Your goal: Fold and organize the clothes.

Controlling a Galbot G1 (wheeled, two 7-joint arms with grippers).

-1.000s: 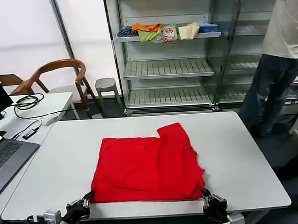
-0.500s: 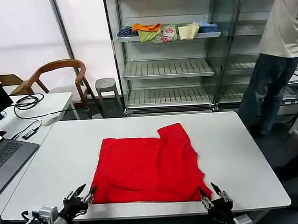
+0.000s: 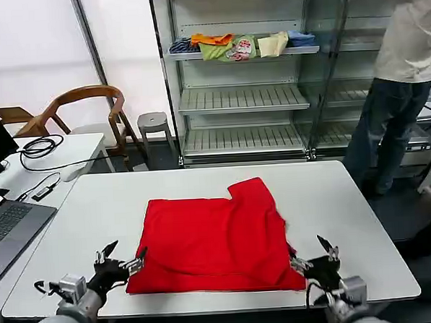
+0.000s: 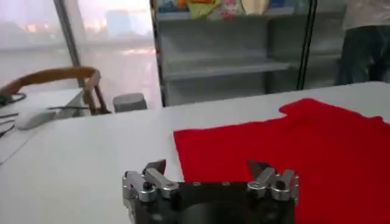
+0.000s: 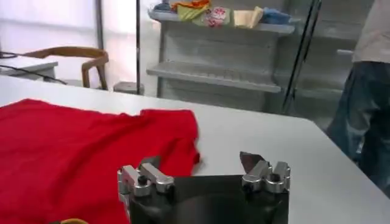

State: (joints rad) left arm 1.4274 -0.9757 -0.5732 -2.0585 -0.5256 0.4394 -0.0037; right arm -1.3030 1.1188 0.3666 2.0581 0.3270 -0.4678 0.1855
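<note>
On the white desk (image 3: 347, 198) the folded red T-shirt (image 3: 216, 237) lies flat near the front edge. The left tool (image 3: 122, 262) gapes wide at its near left corner, holding nothing. The right tool (image 3: 313, 256) gapes wide at the near right corner, also holding nothing.

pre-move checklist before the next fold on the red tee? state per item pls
1. Left gripper open, at the red T-shirt's near left corner, holding nothing: ok.
2. Right gripper open, at the near right corner, holding nothing: ok.
3. Shirt fully on the white table, not over the edge: ok.
4. Fold tidy: not ok, a flap juts out at the far edge and the right side is rumpled.
5. Print side and neck label position: cannot tell.
6. Person stands by the shelves, away from the table: ok.
</note>
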